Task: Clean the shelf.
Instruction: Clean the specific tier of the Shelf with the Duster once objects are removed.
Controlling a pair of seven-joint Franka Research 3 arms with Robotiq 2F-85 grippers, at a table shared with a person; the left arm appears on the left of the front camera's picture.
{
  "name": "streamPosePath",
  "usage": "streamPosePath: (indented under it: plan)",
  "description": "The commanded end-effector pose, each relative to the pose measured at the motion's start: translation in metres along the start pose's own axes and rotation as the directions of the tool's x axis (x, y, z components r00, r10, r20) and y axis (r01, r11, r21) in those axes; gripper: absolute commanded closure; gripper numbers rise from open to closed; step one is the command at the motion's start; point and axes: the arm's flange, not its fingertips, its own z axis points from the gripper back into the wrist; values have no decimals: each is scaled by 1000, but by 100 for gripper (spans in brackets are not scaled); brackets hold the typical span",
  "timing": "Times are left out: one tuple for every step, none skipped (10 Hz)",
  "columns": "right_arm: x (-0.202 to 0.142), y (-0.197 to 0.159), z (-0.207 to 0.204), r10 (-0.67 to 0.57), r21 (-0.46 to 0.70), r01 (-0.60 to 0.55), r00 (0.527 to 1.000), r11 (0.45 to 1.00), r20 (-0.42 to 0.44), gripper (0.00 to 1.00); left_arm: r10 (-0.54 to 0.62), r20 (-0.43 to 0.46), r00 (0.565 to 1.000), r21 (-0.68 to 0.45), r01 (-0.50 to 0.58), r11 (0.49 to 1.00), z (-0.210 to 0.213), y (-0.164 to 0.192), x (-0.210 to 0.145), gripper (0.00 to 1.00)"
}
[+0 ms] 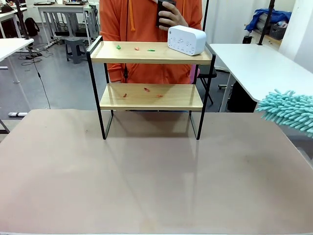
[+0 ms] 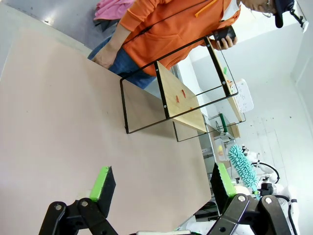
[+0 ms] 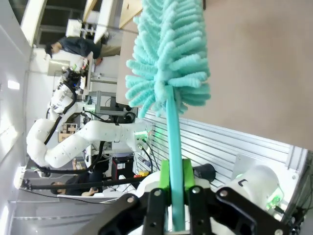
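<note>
my right claw (image 3: 176,180) grips the duster (image 3: 168,63) by its thin handle; left claw (image 2: 164,182) gapes wide, empty. the shelf (image 1: 146,58), upper centre, looks light and tippy; i'd brush its boards softly.

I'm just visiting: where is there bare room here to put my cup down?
The widest free patch is the table in front of the shelf, bordered on the right by the teal duster. The lower board's ends are bare, with scraps mid-board. The top board is crowded: a white device at its right end, more scraps left of it.
</note>
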Motion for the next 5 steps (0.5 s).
streamPosePath:
  plan:
    - [4, 41, -17, 138, -47, -142, 987, 989, -86, 87, -19, 13, 1000, -15, 19, 1000, -2, 0, -1, 0]
    - [2, 61, -28, 214, -54, -224, 966, 973, -148, 87, -19, 13, 1000, -15, 19, 1000, -2, 0, -1, 0]
    - [-2, 76, -36, 263, -66, -278, 949, 958, -176, 87, -19, 13, 1000, -15, 19, 1000, -2, 0, -1, 0]
    - [-9, 94, -47, 324, -68, -346, 920, 936, -218, 87, -19, 13, 1000, -15, 19, 1000, -2, 0, -1, 0]
    - [-15, 110, -59, 371, -51, -392, 899, 919, -234, 87, -19, 13, 1000, -15, 19, 1000, -2, 0, -1, 0]
